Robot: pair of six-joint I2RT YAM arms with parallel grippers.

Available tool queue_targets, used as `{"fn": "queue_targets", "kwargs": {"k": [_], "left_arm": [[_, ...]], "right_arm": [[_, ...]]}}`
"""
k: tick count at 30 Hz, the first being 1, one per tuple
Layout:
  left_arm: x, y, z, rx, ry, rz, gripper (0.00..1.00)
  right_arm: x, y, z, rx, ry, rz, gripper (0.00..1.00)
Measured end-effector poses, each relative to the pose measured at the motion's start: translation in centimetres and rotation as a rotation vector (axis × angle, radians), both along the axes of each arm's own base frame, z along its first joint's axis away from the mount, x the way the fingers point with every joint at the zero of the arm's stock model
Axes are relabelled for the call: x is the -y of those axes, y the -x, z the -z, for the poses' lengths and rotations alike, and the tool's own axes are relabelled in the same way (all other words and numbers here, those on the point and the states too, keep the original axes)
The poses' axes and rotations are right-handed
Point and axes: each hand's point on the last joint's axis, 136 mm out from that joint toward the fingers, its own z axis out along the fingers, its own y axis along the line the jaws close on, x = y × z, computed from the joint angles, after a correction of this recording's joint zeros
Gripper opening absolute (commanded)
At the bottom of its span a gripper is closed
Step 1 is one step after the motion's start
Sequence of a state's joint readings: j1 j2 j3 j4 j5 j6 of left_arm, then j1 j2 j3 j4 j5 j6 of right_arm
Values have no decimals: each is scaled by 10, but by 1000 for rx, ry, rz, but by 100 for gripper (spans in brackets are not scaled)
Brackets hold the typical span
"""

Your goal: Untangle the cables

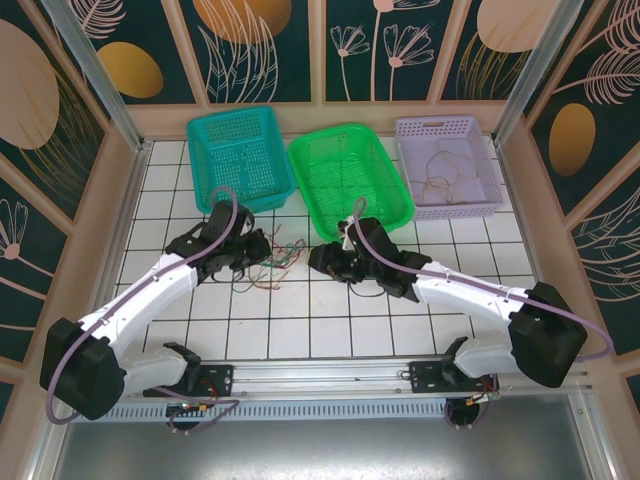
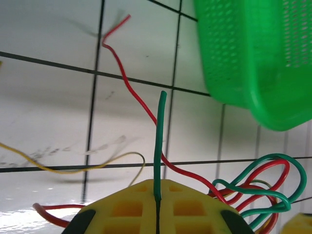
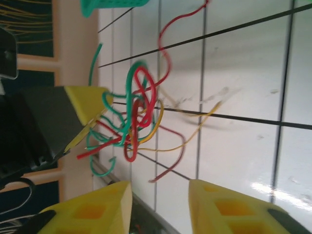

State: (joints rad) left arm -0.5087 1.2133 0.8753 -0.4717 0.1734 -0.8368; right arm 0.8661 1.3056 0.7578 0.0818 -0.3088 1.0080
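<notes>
While the left gripper [image 2: 157,195] has its yellow fingers pressed together on the green cable [image 2: 159,141], the right gripper [image 3: 158,207] stands with its fingers apart and nothing between them. The cables [image 1: 272,266] hang knotted above the white tiles just in front of the green basket [image 1: 345,180], off its left corner. The left gripper is on the side of the knot away from the basket, and the right gripper is directly in front of the basket.

What I'd worry about is that the green cable loops through the red cable [image 3: 161,36] several times. A pull from the left could tighten the knot instead of freeing it, or drag the whole bundle along. The pinch sits close to the cable's end, so it might slip out. If the right gripper closes on the bundle, it may catch two strands at once.

The left wrist view makes the pinch plain and shows a tan-yellow cable [image 2: 53,171] trailing away from the basket. The right wrist view shows the knot's crossings, which are too fine to read from overhead. The overhead view adds a thin tan cable [image 1: 440,178] inside the lavender basket [image 1: 455,210], right of the green one.
</notes>
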Motion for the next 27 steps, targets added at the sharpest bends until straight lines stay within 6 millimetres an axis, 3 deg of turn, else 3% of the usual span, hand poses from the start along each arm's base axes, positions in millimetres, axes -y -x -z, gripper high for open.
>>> {"fn": "queue_targets", "kwargs": {"k": [10,15,22,27], "left_arm": [[17,-4,-7,-80,95,-28,0],[21,-2,-7,-100,121,-25,0],[23,-1,-7,-109,130,-25,0],[22,-1,-7,-108,124,-28,0]], "right_arm": [[-11,-6,-15,11,-103,21,26],[-19,-8,-8,-11,-112,24,25],[-23,-12,8,-43,-94,37,2],[-19,-16,9,-40,-80,69,0]]}}
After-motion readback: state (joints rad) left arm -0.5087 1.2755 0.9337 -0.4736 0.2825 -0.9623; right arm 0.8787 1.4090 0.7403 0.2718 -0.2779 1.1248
